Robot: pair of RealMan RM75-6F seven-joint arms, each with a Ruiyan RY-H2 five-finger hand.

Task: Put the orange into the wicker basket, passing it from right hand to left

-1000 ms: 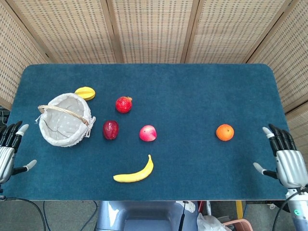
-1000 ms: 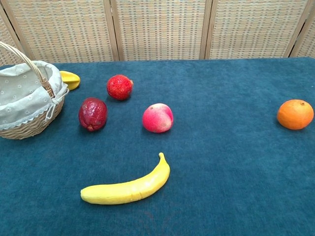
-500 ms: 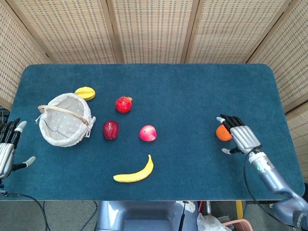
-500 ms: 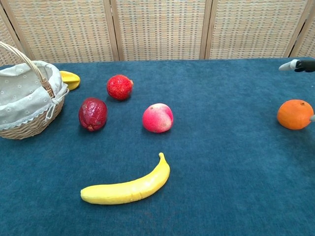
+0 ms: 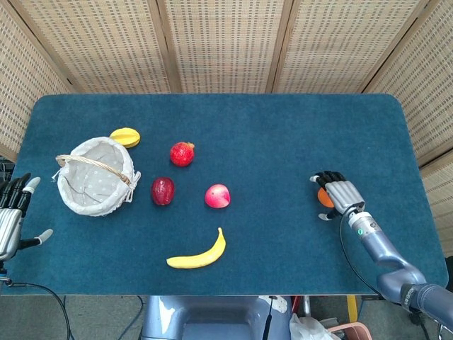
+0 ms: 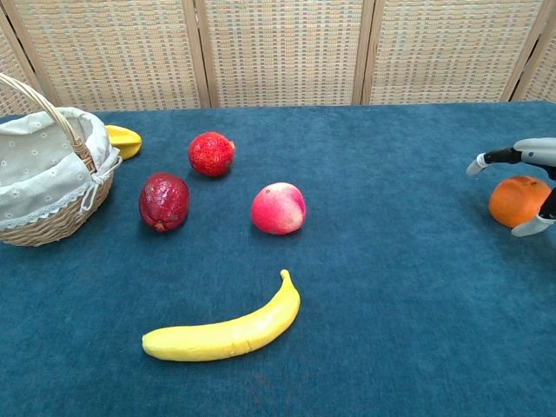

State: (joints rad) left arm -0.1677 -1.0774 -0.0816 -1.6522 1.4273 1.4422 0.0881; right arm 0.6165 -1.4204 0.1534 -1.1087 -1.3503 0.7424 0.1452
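Note:
The orange (image 5: 324, 198) (image 6: 519, 201) rests on the blue tablecloth at the right. My right hand (image 5: 338, 193) (image 6: 537, 152) lies over it, fingers spread across its top and far side and the thumb (image 6: 532, 228) curving under its near side. No firm hold shows. In the head view the hand hides most of the orange. The wicker basket (image 5: 71, 202) (image 6: 52, 221), lined with pale cloth, stands at the far left. My left hand (image 5: 13, 212) hovers open at the table's left edge, close to the basket, and holds nothing.
Between basket and orange lie a yellow starfruit (image 5: 125, 137), a red pomegranate (image 5: 182, 154), a dark red fruit (image 5: 163, 190), a pink peach (image 5: 217, 196) and a banana (image 5: 198, 255). Wicker screens (image 5: 226, 42) stand behind the table.
My right hand came in from the table's right edge and has settled over the orange, covering more of it. The orange and the left hand have not moved.

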